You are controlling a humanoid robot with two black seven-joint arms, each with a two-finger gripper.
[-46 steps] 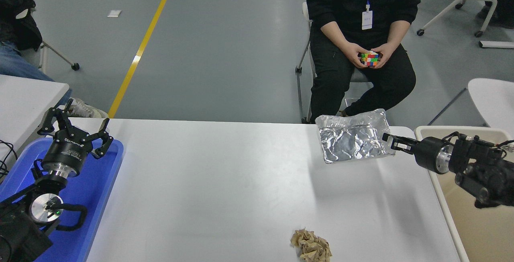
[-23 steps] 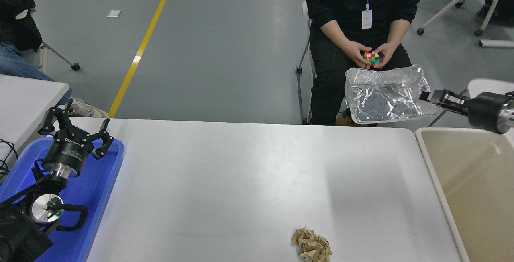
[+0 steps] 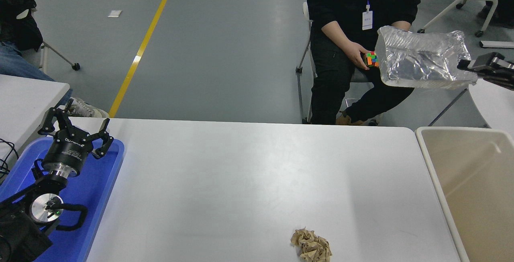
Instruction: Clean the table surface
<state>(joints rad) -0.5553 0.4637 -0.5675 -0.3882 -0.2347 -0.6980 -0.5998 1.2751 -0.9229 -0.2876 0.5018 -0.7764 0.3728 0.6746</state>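
The table [image 3: 241,173] is smooth, matt white. The bag [image 3: 421,59] at the far right is shiny, wrinkled silver foil, and the ball [image 3: 312,245] near the front is rough, crumpled brown paper. The tray [image 3: 102,181] at left looks like glossy blue plastic, the bin [image 3: 431,161] at right like matt beige plastic.

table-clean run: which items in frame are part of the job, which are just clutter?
Job:
table surface
silver bag, held by right claw
crumpled brown paper
beige bin

Not job:
blue tray
left claw, parked
person's puzzle cube
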